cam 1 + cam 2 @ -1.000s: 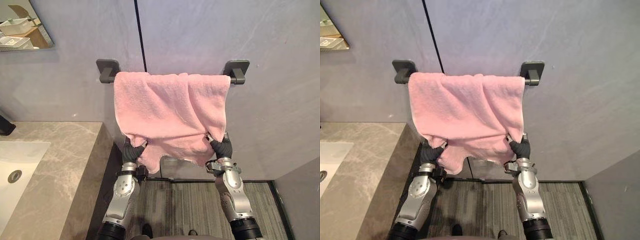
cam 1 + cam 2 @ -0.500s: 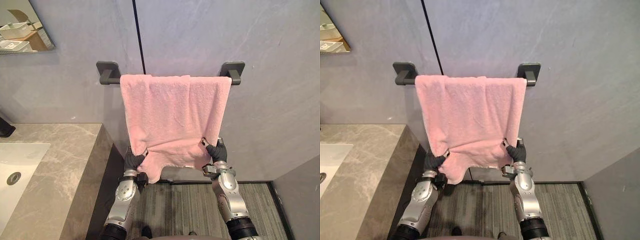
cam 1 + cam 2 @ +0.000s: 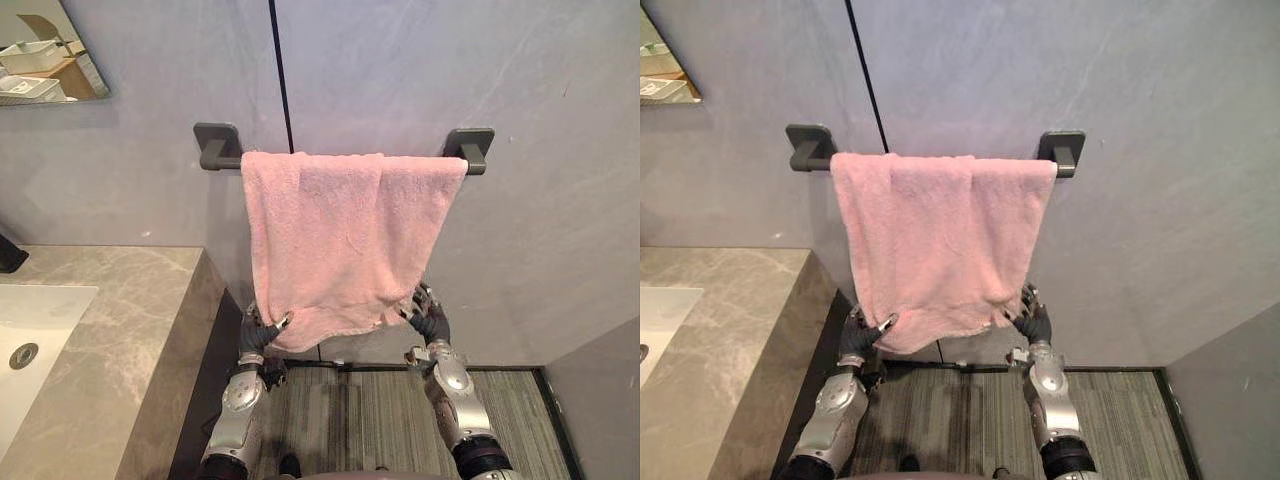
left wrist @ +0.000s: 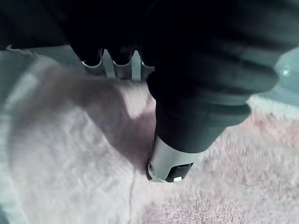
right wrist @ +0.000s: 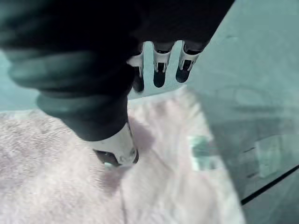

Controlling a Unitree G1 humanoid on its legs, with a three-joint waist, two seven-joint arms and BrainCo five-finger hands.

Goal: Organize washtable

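Note:
A pink towel [image 3: 340, 240] hangs folded over a dark grey wall rail [image 3: 215, 150], its lower hem falling free. My left hand [image 3: 257, 332] is at the towel's lower left corner, and my right hand [image 3: 428, 318] at the lower right corner. Both hands are open. In the left wrist view the fingers [image 4: 100, 63] reach straight out past the towel [image 4: 70, 163], with the thumb [image 4: 169, 164] lying against the cloth. The right wrist view shows the same: straight fingers [image 5: 159, 67] and the thumb [image 5: 117, 151] resting on the towel [image 5: 177, 177].
A marble counter [image 3: 120, 320] with a white sink [image 3: 40, 330] stands at the left, close beside my left arm. A mirror [image 3: 50, 55] hangs at the upper left. A striped grey floor mat [image 3: 350, 415] lies below the towel. A grey wall panel [image 3: 600, 390] stands at the lower right.
Both hands have come down and uncurled, letting go of the towel's lower corners. The towel, stretched outward before, now hangs straight down from the rail.

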